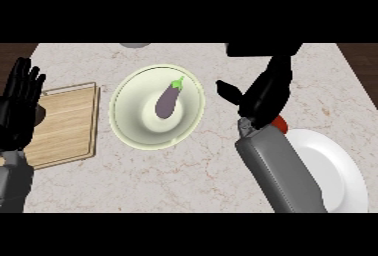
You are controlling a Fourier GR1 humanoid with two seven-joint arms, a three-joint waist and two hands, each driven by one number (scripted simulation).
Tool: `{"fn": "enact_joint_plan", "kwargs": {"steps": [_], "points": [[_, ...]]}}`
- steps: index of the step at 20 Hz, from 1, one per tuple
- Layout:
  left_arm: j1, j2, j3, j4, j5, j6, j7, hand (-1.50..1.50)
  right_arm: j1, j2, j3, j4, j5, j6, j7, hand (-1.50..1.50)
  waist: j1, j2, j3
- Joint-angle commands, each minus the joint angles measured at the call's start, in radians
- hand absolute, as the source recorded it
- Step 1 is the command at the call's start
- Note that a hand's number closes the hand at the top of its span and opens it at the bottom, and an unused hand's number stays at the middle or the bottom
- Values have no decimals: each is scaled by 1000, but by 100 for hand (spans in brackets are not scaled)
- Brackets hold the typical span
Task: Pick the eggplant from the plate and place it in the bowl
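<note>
Nearest, one white plate (pixel 334 165) sat on the marble counter (pixel 184 177) at the lower right, partly covered by the right forearm, with a small red thing (pixel 280 123) showing at its far rim beside the wrist. The right hand (pixel 266 92) hung above the counter with fingers straight and thumb out to the left, holding nothing. Just left of that thumb, apart from it, one eggplant (pixel 168 102) lay inside the single pale green bowl (pixel 122 117): dark purple, slim, green stem pointing away. One wooden cutting board (pixel 66 125) lay left of the bowl. The left hand (pixel 18 107) rested open at the left edge, fingers up. Farthest off, a grey object (pixel 134 45) showed at the counter's far edge.
</note>
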Motion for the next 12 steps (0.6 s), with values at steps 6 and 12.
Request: {"fn": "enact_joint_plan", "kwargs": {"steps": [6, 12], "points": [[72, 33, 44, -15, 19, -28, -23, 0, 383, 7, 94, -424, 146, -136, 202, -150, -30, -9, -1], [44, 20, 39, -10, 23, -17, 1, 0, 778, 8, 231, -762, 186, -151, 103, -150, -46, 2, 0]]}}
